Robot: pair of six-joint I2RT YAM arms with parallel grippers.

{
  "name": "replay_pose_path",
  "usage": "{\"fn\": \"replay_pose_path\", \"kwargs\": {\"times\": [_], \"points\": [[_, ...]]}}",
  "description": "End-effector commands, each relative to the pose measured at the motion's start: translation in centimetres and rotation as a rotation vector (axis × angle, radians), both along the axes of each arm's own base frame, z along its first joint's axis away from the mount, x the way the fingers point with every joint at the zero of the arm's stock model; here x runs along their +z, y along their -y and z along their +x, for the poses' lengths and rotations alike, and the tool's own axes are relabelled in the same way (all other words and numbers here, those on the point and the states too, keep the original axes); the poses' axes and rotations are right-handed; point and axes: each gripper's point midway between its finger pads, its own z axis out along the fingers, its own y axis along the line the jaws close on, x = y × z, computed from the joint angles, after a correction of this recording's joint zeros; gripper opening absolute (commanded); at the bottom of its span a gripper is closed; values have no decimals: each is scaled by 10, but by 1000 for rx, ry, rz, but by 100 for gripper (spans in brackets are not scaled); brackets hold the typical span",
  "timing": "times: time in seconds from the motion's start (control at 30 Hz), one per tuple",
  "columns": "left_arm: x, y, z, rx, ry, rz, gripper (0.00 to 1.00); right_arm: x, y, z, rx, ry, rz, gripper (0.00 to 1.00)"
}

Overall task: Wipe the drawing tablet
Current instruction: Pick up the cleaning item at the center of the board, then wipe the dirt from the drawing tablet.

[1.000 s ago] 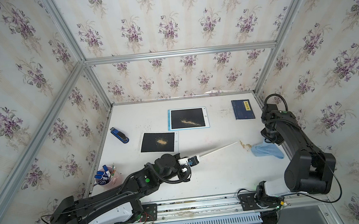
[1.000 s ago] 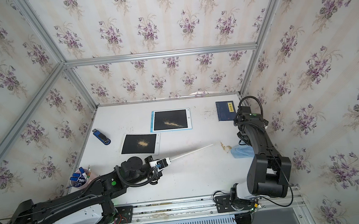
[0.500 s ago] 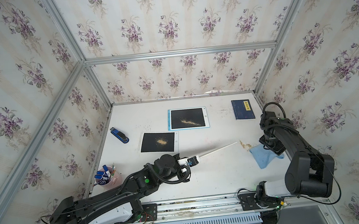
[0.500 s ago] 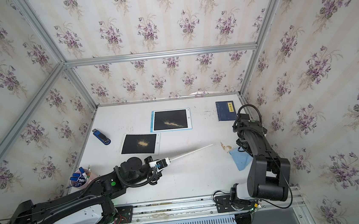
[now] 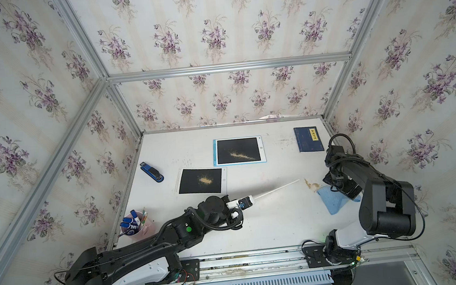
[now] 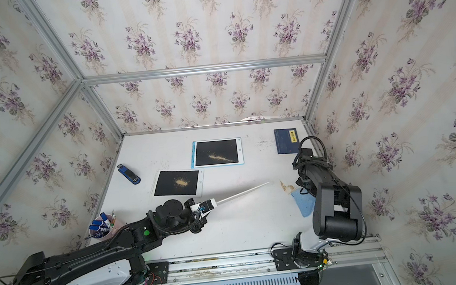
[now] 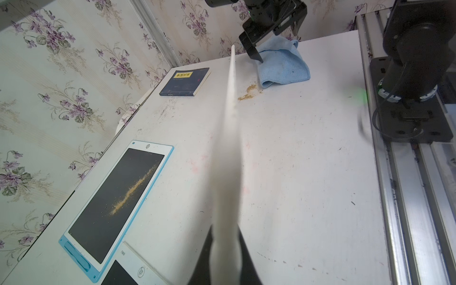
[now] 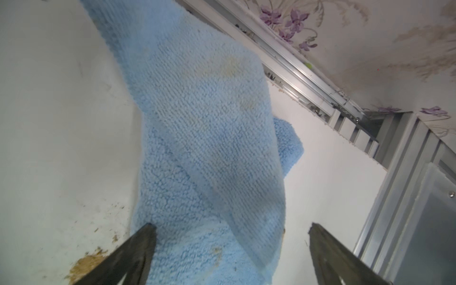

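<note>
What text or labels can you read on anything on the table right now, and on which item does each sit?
"neo": printed on the white-framed drawing tablet, near its round button.
Dark blue book: yellow cover label with characters, too blurred to read.
Markers in the cup: white print, too small to read.
Blue-framed drawing tablet: only a round button icon, no words.

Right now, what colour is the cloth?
The cloth is light blue, seen best in the right wrist view.
</note>
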Motion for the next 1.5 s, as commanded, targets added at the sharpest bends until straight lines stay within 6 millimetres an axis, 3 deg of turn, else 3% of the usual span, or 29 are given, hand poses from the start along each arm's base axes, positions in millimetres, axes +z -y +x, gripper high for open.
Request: {"fn": "replay_pose_path", "kwargs": {"times": [0.0,0.2,0.47,0.53,0.63,0.7,0.77,0.87,1.0,1.07,1.13,1.23,1.3,1.4,1.47], "points": [[26,3,4,19,23,-69,0,-10,3,7,7,35,-14,97],[35,3,10,46,12,-33,0,-30,10,15,8,34,31,99],[39,1,14,82,0,-52,0,-49,4,23,-18,66,127,86],[37,0,14,82,3,-40,0,-51,4,22,-29,64,130,72],[34,0,15,77,13,-23,0,-48,5,21,-36,73,126,26],[33,1,15,78,16,-17,0,-40,8,21,-42,88,104,10],[31,1,17,81,17,-16,0,-23,14,21,-50,109,62,1],[29,4,17,76,14,-39,0,18,28,25,-61,192,-39,0],[22,11,14,35,24,-48,0,78,30,40,2,368,-87,0],[16,16,9,-15,50,-34,0,97,14,56,98,484,-20,0],[9,20,0,-93,93,-19,0,112,-31,87,340,680,156,0],[2,20,-13,-180,186,-24,0,125,-56,83,376,703,123,0],[-1,20,-17,-208,232,-23,0,138,-100,97,583,744,158,0],[-12,24,-20,-253,211,51,0,141,-128,99,671,721,199,0],[-16,28,-21,-269,172,80,0,144,-137,99,688,759,240,0]]}}
